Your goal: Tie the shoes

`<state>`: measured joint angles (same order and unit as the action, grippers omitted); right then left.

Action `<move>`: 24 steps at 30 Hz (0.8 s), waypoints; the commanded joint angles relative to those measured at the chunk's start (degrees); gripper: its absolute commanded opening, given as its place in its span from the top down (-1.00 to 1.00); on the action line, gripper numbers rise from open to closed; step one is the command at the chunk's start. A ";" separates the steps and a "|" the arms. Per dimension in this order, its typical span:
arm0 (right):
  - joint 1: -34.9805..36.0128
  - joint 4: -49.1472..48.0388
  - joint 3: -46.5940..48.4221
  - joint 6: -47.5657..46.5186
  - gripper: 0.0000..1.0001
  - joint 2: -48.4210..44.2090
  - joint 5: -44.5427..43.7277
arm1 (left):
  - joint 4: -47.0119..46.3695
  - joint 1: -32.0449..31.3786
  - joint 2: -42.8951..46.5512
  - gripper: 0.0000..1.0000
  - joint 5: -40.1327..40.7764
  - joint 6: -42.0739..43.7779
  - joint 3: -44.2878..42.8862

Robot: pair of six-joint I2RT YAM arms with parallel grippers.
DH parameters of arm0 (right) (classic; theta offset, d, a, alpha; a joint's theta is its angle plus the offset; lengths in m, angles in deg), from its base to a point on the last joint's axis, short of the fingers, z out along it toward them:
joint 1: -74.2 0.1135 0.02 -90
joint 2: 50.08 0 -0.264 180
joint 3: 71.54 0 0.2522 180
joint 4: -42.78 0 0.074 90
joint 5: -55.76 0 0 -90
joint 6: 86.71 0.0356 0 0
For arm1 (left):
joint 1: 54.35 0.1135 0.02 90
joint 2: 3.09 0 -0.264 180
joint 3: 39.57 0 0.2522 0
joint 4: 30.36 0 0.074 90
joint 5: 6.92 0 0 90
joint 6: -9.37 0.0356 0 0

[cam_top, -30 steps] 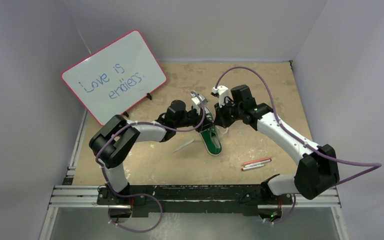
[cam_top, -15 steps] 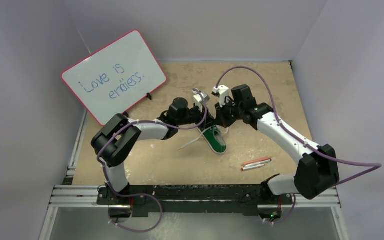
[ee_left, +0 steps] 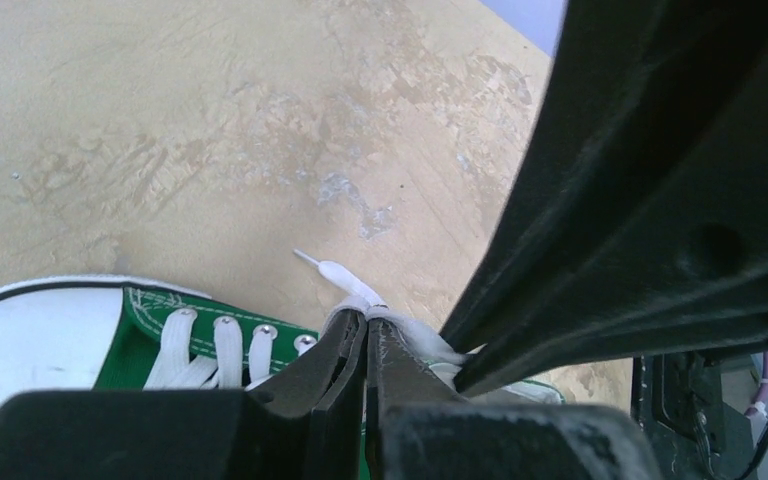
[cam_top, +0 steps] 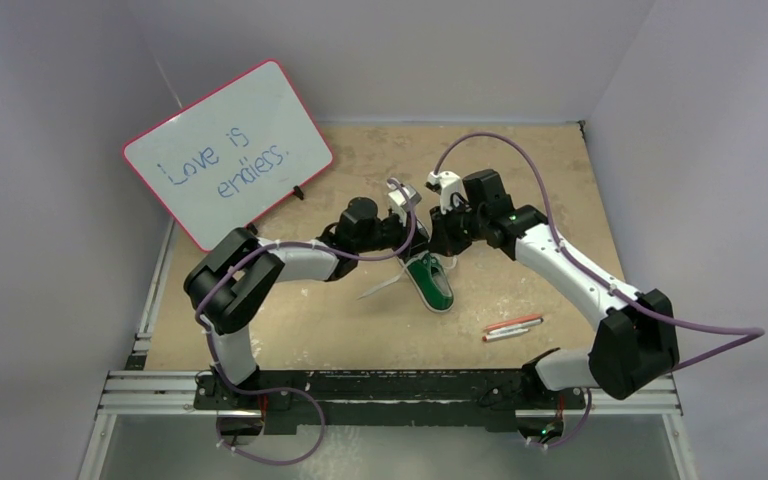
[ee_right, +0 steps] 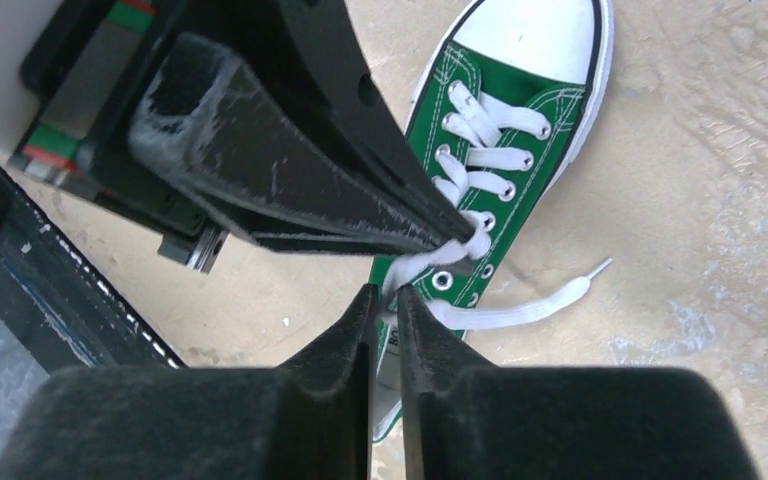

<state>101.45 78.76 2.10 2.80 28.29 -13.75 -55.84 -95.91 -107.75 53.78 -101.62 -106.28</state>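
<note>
Shifted slightly right of its position one second ago: sneaker [cam_top: 430,283]. Rests on table [cam_top: 520,180] near centre, between both wrists, white toe cap away from the arm bases. Left gripper [ee_left: 368,322]: pinched tight on laces [ee_right: 500,312] above the upper eyelets. Right gripper [ee_right: 385,292]: likewise clamped on laces, just beside the left fingers [ee_right: 290,190].

The sneaker [cam_top: 430,281] has been swung heel-first toward 4 o'clock, its lace [cam_top: 380,288] dragged along, and the left end effector [ee_left: 368,322] shifted toward 3 o'clock.
</note>
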 commanded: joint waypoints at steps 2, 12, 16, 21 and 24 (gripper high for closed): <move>-0.53 5.44 4.06 8.02 0.37 -3.23 -4.01 | -0.71 0.06 2.53 1.00 2.32 -1.24 1.06; -17.02 16.33 5.69 18.92 -0.03 -1.26 -6.29 | 1.45 0.00 3.84 1.00 3.22 -2.23 1.91; -19.37 15.99 7.24 22.49 -0.18 2.03 -8.64 | 3.37 0.06 3.33 1.00 3.08 -1.76 0.37; -19.58 15.87 9.64 23.74 -0.04 12.36 -2.91 | 5.02 0.06 3.61 1.00 2.87 -1.15 -0.57; -19.55 11.29 7.79 26.85 -0.01 15.97 -1.00 | 5.40 0.00 3.34 1.00 2.67 -1.31 -0.78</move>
<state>81.95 92.99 10.14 25.29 40.97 -18.73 -49.70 -95.93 -106.55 56.60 -102.65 -104.77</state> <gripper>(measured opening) 0.511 0.011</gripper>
